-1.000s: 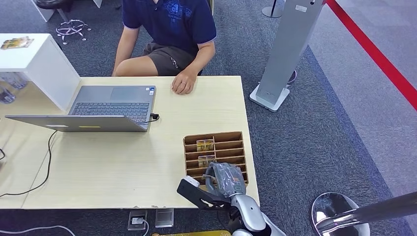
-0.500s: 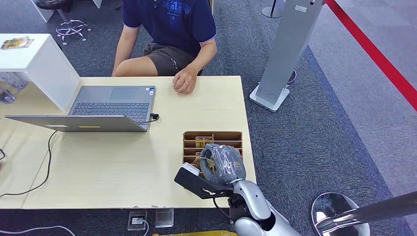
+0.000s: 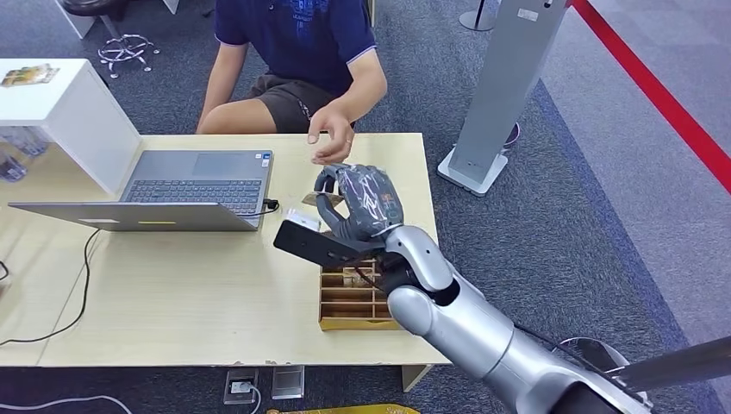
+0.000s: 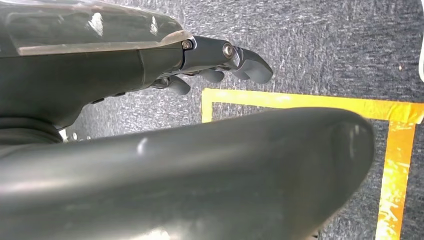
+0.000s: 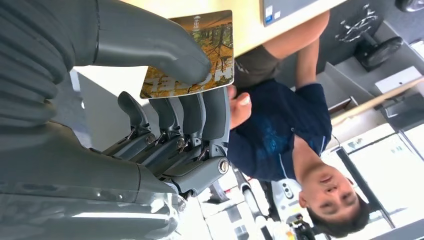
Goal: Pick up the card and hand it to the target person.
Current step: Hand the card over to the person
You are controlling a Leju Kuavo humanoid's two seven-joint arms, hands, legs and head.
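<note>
My right hand (image 3: 358,203) hovers above the right side of the wooden table (image 3: 207,293), raised towards the seated person. In the right wrist view its thumb and fingers (image 5: 192,120) pinch a card (image 5: 210,40) printed with an autumn forest picture. In the head view a sliver of the card (image 3: 308,199) pokes out at the hand's left side. The person's hand (image 3: 332,141) is lifted off the table, just beyond my hand and apart from it. My left hand (image 4: 205,59) hangs over the carpet, fingers loosely apart and holding nothing.
A wooden slotted card holder (image 3: 349,302) sits near the table's front right edge, partly under my forearm. An open laptop (image 3: 194,185) with its cable and a white box (image 3: 73,112) occupy the left side. A grey stand (image 3: 504,86) rises right of the table.
My right hand rose from the card holder with the card and travelled forward across the table towards the person. The person's hand lifted off the tabletop.
</note>
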